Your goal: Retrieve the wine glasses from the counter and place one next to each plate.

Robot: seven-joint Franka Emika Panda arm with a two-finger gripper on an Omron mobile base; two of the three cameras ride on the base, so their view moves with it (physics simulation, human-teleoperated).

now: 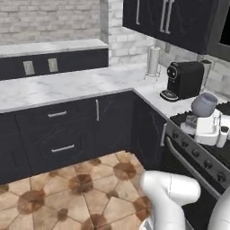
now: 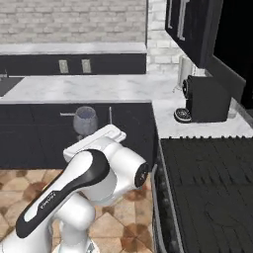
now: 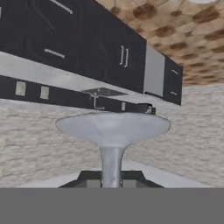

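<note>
Jaws closed on the stem of one wine glass (image 1: 205, 104), carried aloft, clear of the tabletop (image 1: 67, 85) edge.

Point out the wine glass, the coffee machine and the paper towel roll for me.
wine glass (image 1: 205, 104): left base view, on its bowl.
coffee machine (image 1: 185, 79): left base view, on its black body.
paper towel roll (image 1: 153, 60): left base view, mid-roll.

A pale grey brick wall (image 1: 49, 20) fills the 12 o'clock side, and glossy black wall cabinets with silver bar handles (image 1: 175, 20) hang toward 2 o'clock. Low dark navy base cabinets with silver handles (image 1: 58, 134) stand at 10 o'clock. The floor of brown and beige patterned tiles (image 1: 76, 193) spreads at 6 o'clock, beside a black stove range (image 2: 207, 192) at 4 o'clock.
</note>
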